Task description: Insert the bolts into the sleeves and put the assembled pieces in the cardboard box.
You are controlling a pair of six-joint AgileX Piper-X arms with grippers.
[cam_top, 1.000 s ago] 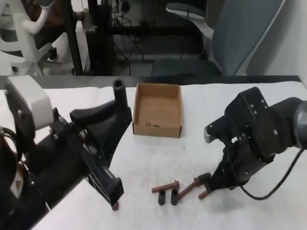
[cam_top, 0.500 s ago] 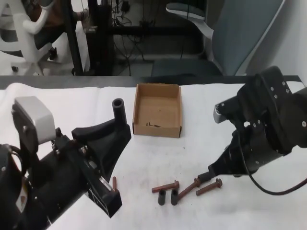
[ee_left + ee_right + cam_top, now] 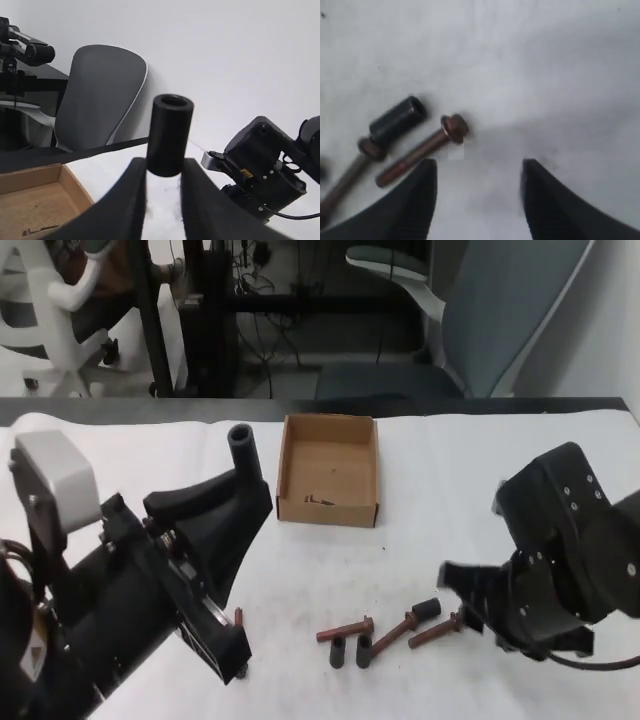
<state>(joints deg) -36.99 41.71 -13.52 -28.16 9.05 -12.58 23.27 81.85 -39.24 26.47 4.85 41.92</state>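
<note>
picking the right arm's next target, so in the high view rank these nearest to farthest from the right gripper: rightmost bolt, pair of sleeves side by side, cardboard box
From the right gripper:
1. rightmost bolt, right beside it
2. pair of sleeves, front middle
3. cardboard box, far middle

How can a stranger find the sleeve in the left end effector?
Find the cardboard box on the white bench. Beside it, the left end effector grips a black sleeve. It alone is held upright; the other sleeves rest among the bolts.

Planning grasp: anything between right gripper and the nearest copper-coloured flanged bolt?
Nothing: right wrist view shows bare white bench between the right gripper and the copper-coloured flanged bolt.
</note>
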